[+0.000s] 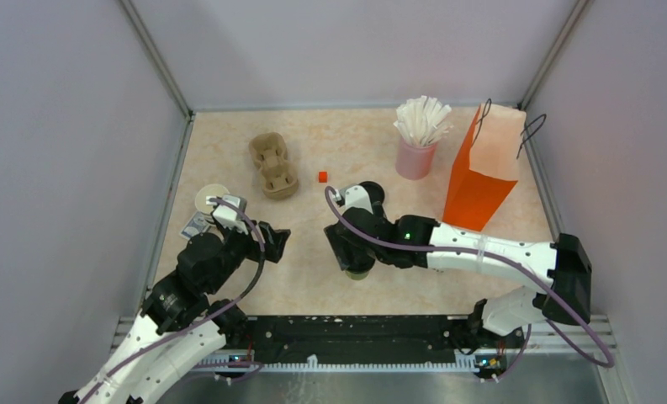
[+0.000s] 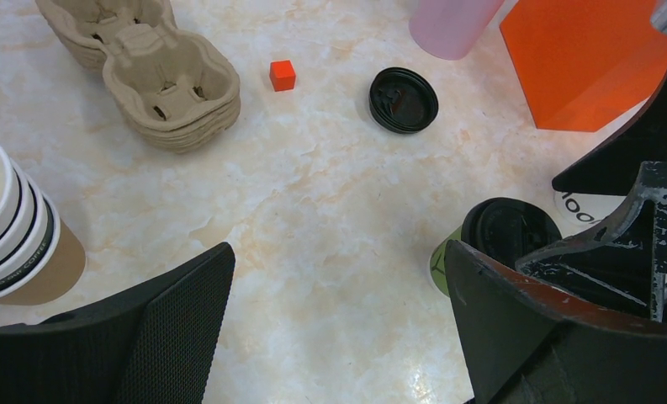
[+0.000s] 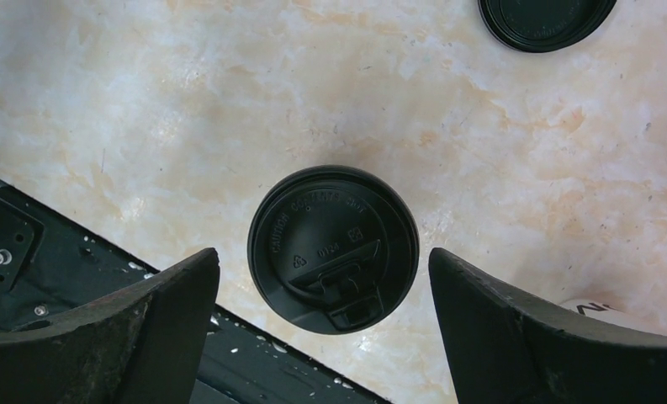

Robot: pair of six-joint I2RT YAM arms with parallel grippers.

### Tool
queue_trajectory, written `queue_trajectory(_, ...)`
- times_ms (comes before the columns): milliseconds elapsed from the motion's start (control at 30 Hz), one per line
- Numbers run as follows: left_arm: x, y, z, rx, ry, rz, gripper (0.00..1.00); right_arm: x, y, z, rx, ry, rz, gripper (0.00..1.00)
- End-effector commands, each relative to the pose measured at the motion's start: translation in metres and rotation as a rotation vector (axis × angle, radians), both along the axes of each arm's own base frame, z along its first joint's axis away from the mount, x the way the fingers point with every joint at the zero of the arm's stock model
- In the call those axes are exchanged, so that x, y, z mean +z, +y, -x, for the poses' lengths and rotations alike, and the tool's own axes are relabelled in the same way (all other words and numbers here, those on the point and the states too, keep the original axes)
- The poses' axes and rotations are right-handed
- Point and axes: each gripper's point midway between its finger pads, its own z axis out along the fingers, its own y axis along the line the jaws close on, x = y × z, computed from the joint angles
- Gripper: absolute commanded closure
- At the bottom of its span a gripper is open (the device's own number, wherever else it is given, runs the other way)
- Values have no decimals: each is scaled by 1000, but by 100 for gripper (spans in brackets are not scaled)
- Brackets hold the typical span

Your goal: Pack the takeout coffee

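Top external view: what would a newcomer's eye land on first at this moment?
The tall orange bag at the far right stands out most, with the pink cup of white straws just left of it. Toward the near edge, at centre, the right gripper hangs open over the black-lidded takeout coffee, its jaws on either side without touching.

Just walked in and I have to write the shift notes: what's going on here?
The right gripper hovers over the lidded takeout coffee, jaws open on either side of it, not gripping. The left gripper is open and empty, beside the stack of paper cups. The coffee is not yet in the orange bag at the far right.
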Motion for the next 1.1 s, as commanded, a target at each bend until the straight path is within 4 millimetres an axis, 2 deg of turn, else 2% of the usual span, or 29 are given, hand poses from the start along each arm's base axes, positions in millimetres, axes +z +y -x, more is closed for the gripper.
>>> queue_trajectory(0, 4, 1, -3, 11, -28, 2, 1, -7, 3, -1, 24, -25, 24, 6)
queue_trajectory(167, 4, 2, -3, 15, -27, 5, 1, -19, 6, -1, 43, 8, 10, 7)
queue_trajectory(467, 3, 4, -4, 28, -25, 4, 1, -36, 0, -5, 35, 30, 15, 18)
queue_trajectory(600, 3, 4, -4, 28, -26, 4, 1, -37, -9, -8, 8, 19, 42, 23)
queue_trajectory(700, 2, 4, -4, 26, -24, 2, 1, -34, -22, -10, -38, 14, 68, 23)
queue_trajectory(833, 2, 4, -4, 27, -26, 3, 1, -26, -52, -13, -119, -5, 109, 23)
queue_trajectory(1067, 1, 2, -4, 20, -24, 2, 1, -25, -110, -41, -280, -36, 69, 24)
